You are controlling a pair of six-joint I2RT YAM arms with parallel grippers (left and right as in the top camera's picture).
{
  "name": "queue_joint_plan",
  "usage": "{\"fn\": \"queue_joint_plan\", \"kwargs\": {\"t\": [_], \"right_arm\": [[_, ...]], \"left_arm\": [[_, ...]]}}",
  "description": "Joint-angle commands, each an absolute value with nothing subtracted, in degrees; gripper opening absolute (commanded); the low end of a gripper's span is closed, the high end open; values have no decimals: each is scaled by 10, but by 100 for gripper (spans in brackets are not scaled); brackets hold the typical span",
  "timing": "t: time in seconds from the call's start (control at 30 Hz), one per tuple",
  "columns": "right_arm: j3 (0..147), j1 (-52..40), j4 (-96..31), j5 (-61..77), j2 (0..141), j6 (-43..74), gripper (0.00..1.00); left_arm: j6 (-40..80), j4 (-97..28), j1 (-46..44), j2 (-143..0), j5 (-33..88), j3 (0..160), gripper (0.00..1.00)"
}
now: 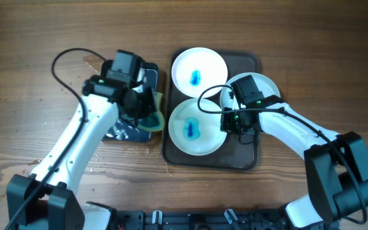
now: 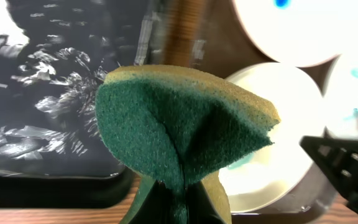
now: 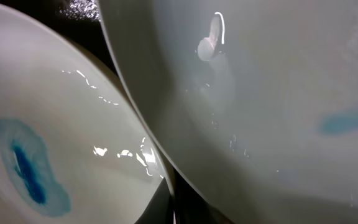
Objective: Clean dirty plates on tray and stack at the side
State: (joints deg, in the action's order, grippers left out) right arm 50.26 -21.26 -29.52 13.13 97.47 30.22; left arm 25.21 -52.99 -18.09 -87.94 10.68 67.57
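Observation:
Three white plates lie on the dark brown tray. The far plate and the near plate each show a blue smear. The right plate is tilted, and my right gripper is shut on the near plate's right rim. In the right wrist view the held plate shows a strong blue smear and is overlapped by the right plate; its rim runs down between my fingers. My left gripper is shut on a folded green sponge, held at the tray's left edge beside the near plate.
A small glossy black tray with water drops lies left of the brown tray, under my left arm; it also shows in the left wrist view. Water drops are scattered on the wooden table around it. Cables trail from both arms.

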Motion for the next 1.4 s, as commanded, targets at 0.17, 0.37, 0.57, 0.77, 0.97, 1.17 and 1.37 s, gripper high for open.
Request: {"fn": "queue_joint_plan", "kwargs": {"t": [0.17, 0.37, 0.57, 0.77, 0.97, 1.17, 1.37], "right_arm": [[501, -213, -294, 90, 988, 314, 4], [501, -213, -295, 90, 988, 315, 4], [501, -213, -296, 90, 988, 315, 4], [501, -213, -298, 90, 988, 315, 4], [501, -213, -299, 90, 988, 310, 4], [501, -213, -305, 90, 988, 300, 4], [501, -213, -307, 90, 988, 300, 4]], "left_arm": [[319, -323, -306, -960, 163, 619, 4], [368, -246, -341, -1090, 199, 619, 4], [363, -399, -338, -1093, -95, 625, 4], [363, -398, -338, -1093, -39, 661, 4], [383, -253, -363, -1116, 264, 655, 4], [393, -199, -400, -1168, 341, 655, 4], [378, -282, -386, -1156, 295, 656, 4]]}}
